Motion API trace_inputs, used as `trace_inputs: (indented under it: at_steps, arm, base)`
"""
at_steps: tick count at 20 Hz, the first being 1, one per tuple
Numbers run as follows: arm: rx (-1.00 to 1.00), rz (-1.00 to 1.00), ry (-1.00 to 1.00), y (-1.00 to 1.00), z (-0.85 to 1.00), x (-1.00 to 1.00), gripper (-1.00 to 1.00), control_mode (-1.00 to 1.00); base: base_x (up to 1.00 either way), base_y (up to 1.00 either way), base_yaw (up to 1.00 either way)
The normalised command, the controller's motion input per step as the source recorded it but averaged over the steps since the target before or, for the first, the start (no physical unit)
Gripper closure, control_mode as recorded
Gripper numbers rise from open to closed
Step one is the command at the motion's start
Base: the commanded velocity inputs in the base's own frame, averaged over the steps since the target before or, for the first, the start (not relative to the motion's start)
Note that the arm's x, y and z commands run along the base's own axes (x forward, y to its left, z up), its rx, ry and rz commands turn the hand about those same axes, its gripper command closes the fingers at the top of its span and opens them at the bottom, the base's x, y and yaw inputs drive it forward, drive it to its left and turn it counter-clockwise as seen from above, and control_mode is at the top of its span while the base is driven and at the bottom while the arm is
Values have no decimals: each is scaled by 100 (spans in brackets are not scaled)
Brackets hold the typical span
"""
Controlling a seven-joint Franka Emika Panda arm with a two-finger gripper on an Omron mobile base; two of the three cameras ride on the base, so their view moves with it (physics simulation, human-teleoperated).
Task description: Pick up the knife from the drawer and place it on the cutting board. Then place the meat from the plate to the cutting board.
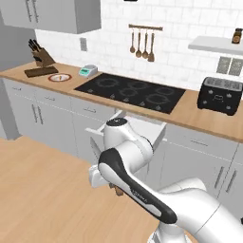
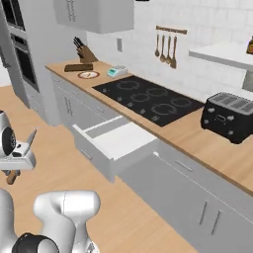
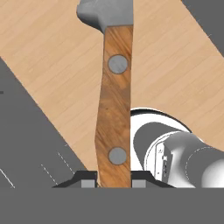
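My gripper is shut on the knife's brown wooden handle, and the grey blade runs off the top of the hand view. In the right base view the gripper hangs over the wooden floor, left of the open drawer, with the knife slanting through it. The drawer stands pulled out, its white inside bare. Far left on the counter lie the dark cutting board and the red-rimmed plate with something pale on it.
A knife block stands behind the board. A small scale, the black cooktop and a black toaster sit along the counter. Utensils hang on the wall. Open wooden floor lies left of the arm.
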Motion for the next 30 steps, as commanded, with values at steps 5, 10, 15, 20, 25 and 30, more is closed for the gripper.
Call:
trace_inputs:
  at_steps: [5,10,15,20,25,30]
  arm:
    - [0,0,0,0,0,0,100,100]
    - [0,0,0,0,0,0,100,100]
    - [0,0,0,0,0,0,100,100]
    - [0,0,0,0,0,0,100,100]
    - [0,0,0,0,0,0,100,100]
    - [0,0,0,0,0,0,100,100]
  base:
    - [84,95,43]
    - [100,86,28]
    - [100,75,23]
    - [100,10,39]
    - [100,0,40]
    - [100,-3,21]
